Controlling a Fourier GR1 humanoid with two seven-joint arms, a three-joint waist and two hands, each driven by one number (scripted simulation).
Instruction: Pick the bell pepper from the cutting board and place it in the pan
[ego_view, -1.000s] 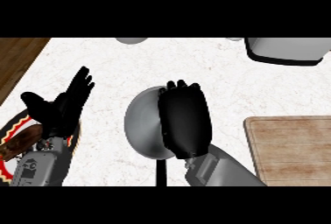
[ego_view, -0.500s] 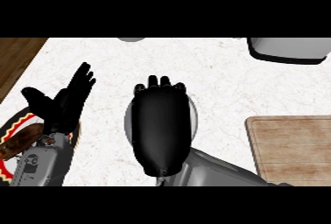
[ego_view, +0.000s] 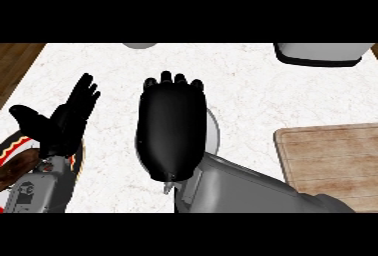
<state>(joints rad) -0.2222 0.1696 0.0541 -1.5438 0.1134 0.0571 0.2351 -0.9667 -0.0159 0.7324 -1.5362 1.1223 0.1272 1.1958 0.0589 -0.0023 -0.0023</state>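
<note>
While the left hand (ego_view: 63, 120) rests open, the right hand (ego_view: 171, 131) hovers over the pan (ego_view: 212, 131)

The setting is a kitchen, shown by a white marbled counter (ego_view: 251, 90) with a wooden cutting board (ego_view: 332, 160) at its right, a grey pan (ego_view: 212, 135) in the middle, a patterned plate (ego_view: 16, 150) at left and a wooden floor (ego_view: 15, 60) beyond.

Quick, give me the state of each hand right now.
Left hand: open, fingers straight, holding nothing.
Right hand: seen from the back over the pan; open or shut cannot be told.
</note>
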